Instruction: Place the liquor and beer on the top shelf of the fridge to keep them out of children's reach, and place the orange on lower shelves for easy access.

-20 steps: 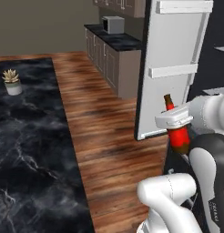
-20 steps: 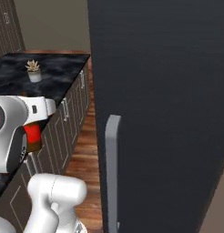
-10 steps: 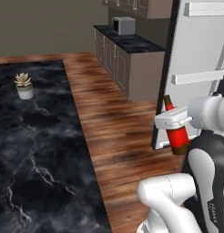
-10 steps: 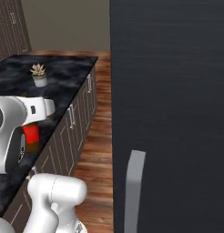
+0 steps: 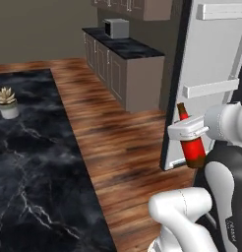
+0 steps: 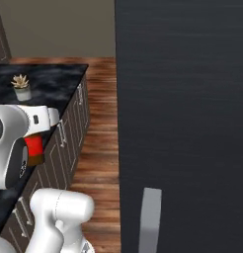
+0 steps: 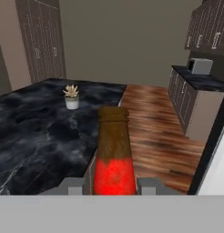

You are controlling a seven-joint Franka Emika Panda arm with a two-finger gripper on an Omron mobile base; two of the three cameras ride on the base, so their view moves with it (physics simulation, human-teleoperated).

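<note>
My gripper (image 7: 111, 184) is shut on the beer (image 7: 114, 152), a slim dark-brown bottle with a red label, held upright near my arm. From the left base view the beer (image 5: 192, 147) hangs in the gripper (image 5: 188, 130) just in front of the fridge's open door (image 5: 211, 54), whose white inner side carries door bins. The right base view shows the beer's red label (image 6: 33, 145) under the white hand (image 6: 40, 120), left of the charcoal fridge (image 6: 182, 99) with its grey handle (image 6: 149, 217). The liquor, the orange, the top shelf and the lower shelves are out of view.
A black marble island (image 5: 29, 172) with a small potted plant (image 5: 7, 102) lies on the left. Wood floor (image 5: 118, 147) runs between the island and the fridge. A far counter (image 5: 125, 49) carries a microwave (image 5: 116, 27).
The whole picture has shifted in both base views, so the camera has moved with the base. The beer stays in the shut gripper at the same place beside the arm.
</note>
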